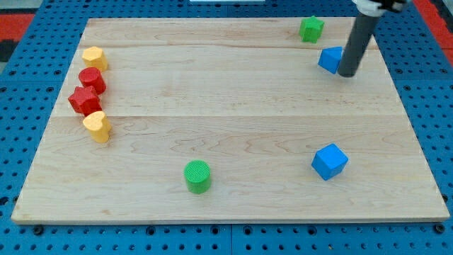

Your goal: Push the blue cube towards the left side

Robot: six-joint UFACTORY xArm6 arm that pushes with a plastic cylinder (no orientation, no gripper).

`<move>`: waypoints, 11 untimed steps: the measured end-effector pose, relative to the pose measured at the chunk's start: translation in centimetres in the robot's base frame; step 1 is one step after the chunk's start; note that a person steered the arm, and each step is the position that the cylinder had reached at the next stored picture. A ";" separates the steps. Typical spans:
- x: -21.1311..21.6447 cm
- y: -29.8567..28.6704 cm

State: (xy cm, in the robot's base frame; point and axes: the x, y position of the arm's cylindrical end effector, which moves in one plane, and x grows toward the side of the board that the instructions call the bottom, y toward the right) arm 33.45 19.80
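Note:
The blue cube (330, 161) sits at the board's lower right, tilted a little. My tip (347, 74) is at the upper right, well above the cube in the view. It touches the right side of another blue block (329, 59), whose shape the rod partly hides.
A green star-like block (311, 28) lies at the top right. A green cylinder (197, 176) stands at the bottom centre. At the left edge, from the top down, lie a yellow block (95, 57), a red cylinder (92, 80), a red star-like block (85, 100) and a yellow block (97, 126). The wooden board (226, 120) lies on a blue pegboard.

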 end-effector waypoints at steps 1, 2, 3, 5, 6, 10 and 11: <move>-3.2 -2.9; -5.5 -2.8; 2.0 -0.8; 17.6 5.5; 20.8 -0.6; 19.3 -11.6; 15.4 -12.1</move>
